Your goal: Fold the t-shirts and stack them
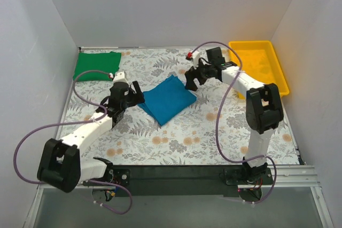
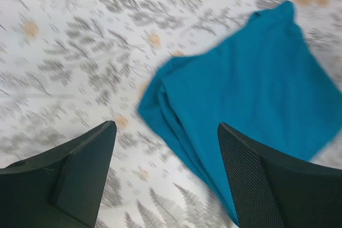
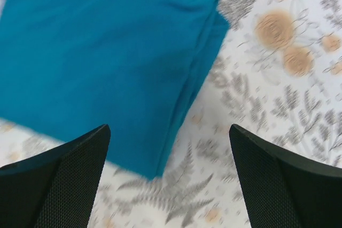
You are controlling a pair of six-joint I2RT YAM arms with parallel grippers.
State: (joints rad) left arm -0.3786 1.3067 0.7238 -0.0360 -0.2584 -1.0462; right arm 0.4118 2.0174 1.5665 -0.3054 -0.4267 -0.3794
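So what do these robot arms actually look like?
Both are white tubes with chunky black joints. A purple cable loops alongside each. The left end effector and right end effector are black, two flat fingers with mesh-textured pads.

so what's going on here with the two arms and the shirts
A two-armed robot is folding and stacking t-shirts. The teal shirt lies folded in the middle, with the left tool beside its left corner and the right tool by its far right side, both open and holding nothing. The green shirt sits folded in the far left corner, so they are not yet stacked.
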